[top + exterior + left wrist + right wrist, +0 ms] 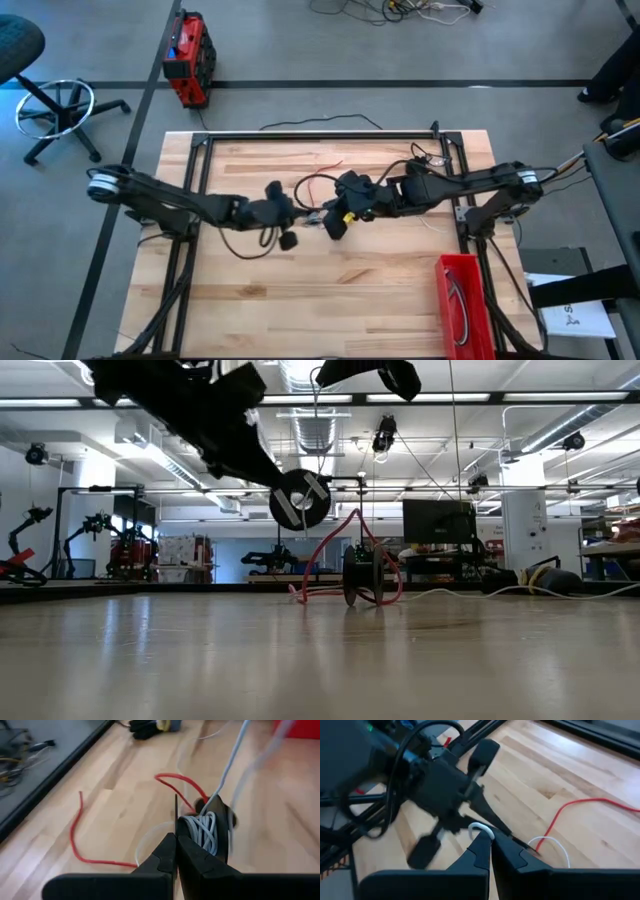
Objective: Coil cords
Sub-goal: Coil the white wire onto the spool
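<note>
Left wrist view | left gripper (176, 851) pinches spool of white cord (202, 831) | right gripper (490, 851) pinches the cord | risk: snagging red cord (75, 837) (judgement)

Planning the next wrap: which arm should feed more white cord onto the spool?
Right, probably. The right end effector is shut on the white cord beside the left end effector, which is shut at the spool wound with it.

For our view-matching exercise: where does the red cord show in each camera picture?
High view: red cord mid-table, just behind the arms.
Low view: centre, arching up from the table.
Left wrist view: left and centre, lying on the boards.
Right wrist view: right side.
Shared landmark: the wooden table.
</note>
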